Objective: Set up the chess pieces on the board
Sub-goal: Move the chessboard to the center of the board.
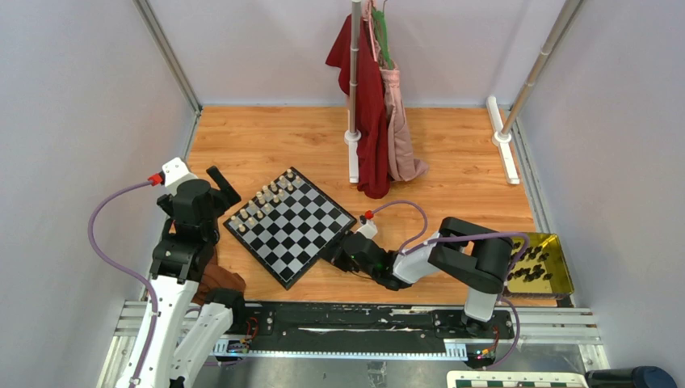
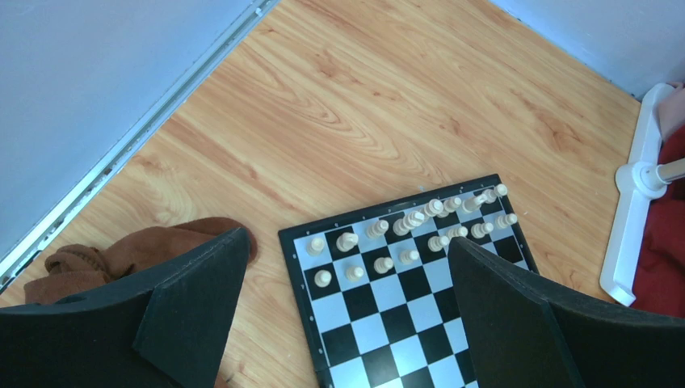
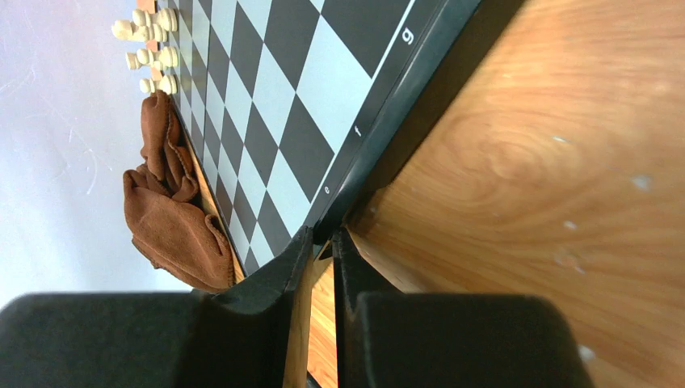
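Observation:
The board (image 1: 295,226) lies turned like a diamond on the wooden table. Cream chess pieces (image 1: 262,202) stand in two rows along its far-left edge. The black chess pieces (image 1: 529,267) lie in a gold tray at the right. My left gripper (image 1: 222,184) is open and empty, above the board's left corner. In the left wrist view the gripper (image 2: 347,242) frames the cream pieces (image 2: 412,230) and the board (image 2: 404,315). My right gripper (image 1: 339,250) lies low at the board's near-right edge. In the right wrist view the gripper (image 3: 321,236) is shut on the board's dark border (image 3: 388,97).
A brown cloth lies by the left arm's base and shows in the right wrist view (image 3: 174,218). The gold tray (image 1: 557,284) sits at the right edge. A stand with red and pink clothes (image 1: 376,105) and a white pole foot (image 1: 505,145) are at the back.

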`<state>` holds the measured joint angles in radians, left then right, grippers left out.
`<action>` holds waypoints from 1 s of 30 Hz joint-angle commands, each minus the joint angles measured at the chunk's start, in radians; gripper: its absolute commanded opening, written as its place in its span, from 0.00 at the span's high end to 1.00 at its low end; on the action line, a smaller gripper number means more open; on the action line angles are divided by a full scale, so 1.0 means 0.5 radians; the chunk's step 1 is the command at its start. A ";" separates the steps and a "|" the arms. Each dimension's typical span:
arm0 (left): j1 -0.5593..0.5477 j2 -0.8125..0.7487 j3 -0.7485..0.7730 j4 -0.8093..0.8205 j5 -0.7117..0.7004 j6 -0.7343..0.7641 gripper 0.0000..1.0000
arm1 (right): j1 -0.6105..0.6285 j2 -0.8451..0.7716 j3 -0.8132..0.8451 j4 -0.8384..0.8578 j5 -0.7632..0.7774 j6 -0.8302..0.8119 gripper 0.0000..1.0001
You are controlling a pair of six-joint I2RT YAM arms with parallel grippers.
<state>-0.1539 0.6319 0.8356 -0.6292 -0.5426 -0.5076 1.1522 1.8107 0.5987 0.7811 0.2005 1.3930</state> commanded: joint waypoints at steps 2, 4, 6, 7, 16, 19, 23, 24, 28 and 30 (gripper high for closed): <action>-0.014 -0.012 -0.024 -0.038 0.042 0.027 0.00 | 0.028 -0.059 -0.224 -0.428 0.177 -0.071 1.00; -0.014 -0.012 -0.039 -0.041 0.065 0.030 0.00 | 0.021 -0.091 -0.256 -0.435 0.200 -0.067 1.00; -0.014 -0.018 -0.057 -0.039 0.081 0.031 0.00 | 0.014 -0.112 -0.279 -0.436 0.222 -0.060 1.00; -0.014 -0.017 -0.070 -0.041 0.087 0.033 0.00 | 0.009 -0.129 -0.294 -0.443 0.237 -0.056 1.00; -0.014 -0.043 -0.190 -0.040 0.125 0.032 0.00 | -0.002 -0.206 -0.372 -0.483 0.371 -0.008 1.00; -0.014 -0.059 -0.225 -0.039 0.141 0.023 0.00 | 0.000 -0.199 -0.367 -0.488 0.339 -0.012 1.00; -0.014 -0.075 -0.253 -0.045 0.161 0.024 0.00 | -0.001 -0.194 -0.368 -0.509 0.338 -0.006 1.00; -0.015 -0.081 -0.258 -0.048 0.163 0.024 0.00 | 0.000 -0.197 -0.365 -0.521 0.340 -0.007 0.99; -0.014 -0.093 -0.269 -0.063 0.163 0.021 0.00 | -0.001 -0.225 -0.348 -0.596 0.349 -0.012 0.96; -0.014 -0.094 -0.270 -0.070 0.165 0.020 0.00 | 0.000 -0.245 -0.350 -0.627 0.369 -0.009 0.96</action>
<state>-0.1539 0.5945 0.7101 -0.6456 -0.4706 -0.5014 1.1522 1.6756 0.4671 0.7326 0.2916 1.4261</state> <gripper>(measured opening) 0.997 0.127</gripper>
